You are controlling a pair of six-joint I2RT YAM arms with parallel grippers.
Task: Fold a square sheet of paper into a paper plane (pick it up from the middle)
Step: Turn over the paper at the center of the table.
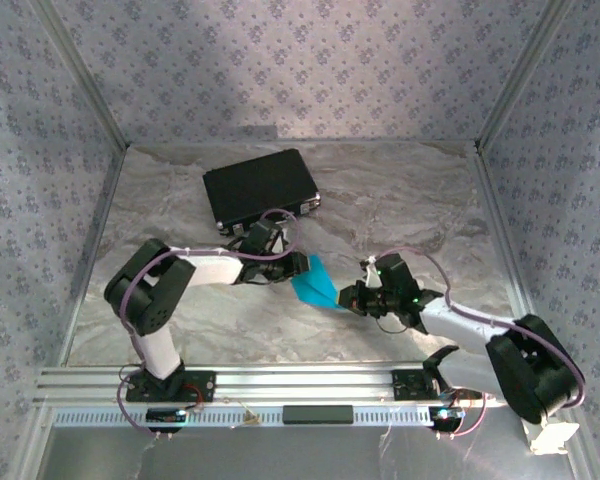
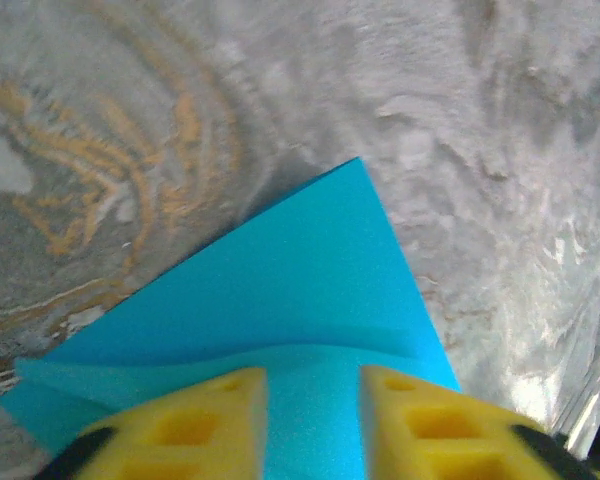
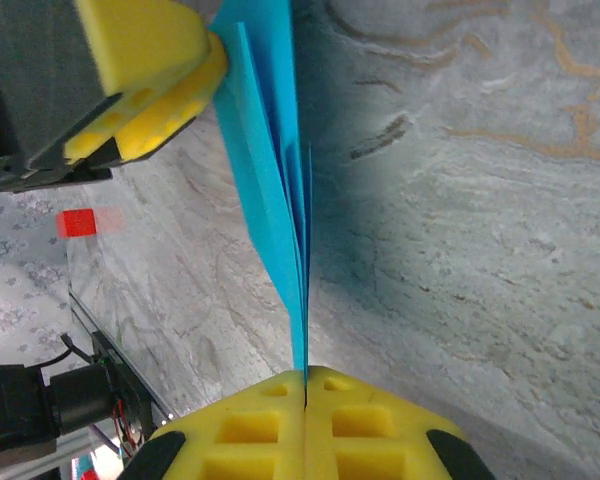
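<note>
Black case [image 1: 261, 190]: closed, flat on table, far-centre, slightly rotated.
Table [image 1: 400, 190]: grey marbled surface, tan veining.
Small red block [image 3: 78, 223]: blurred, near table border.
Floral-patterned walls [image 1: 300, 70]: three sides.
Aluminium rail [image 1: 310, 380]: near edge.

The top camera looked down from the near side; both wrist cameras, close in, shared the blue paper [image 2: 280, 290].

Folded paper [image 1: 316, 282] was logged as plain cyan-blue; case [image 1: 260, 190], at eleven o'clock from it, black; table [image 1: 410, 190], grey-marbled; walls [image 1: 300, 60], lilac floral-printed.
</note>
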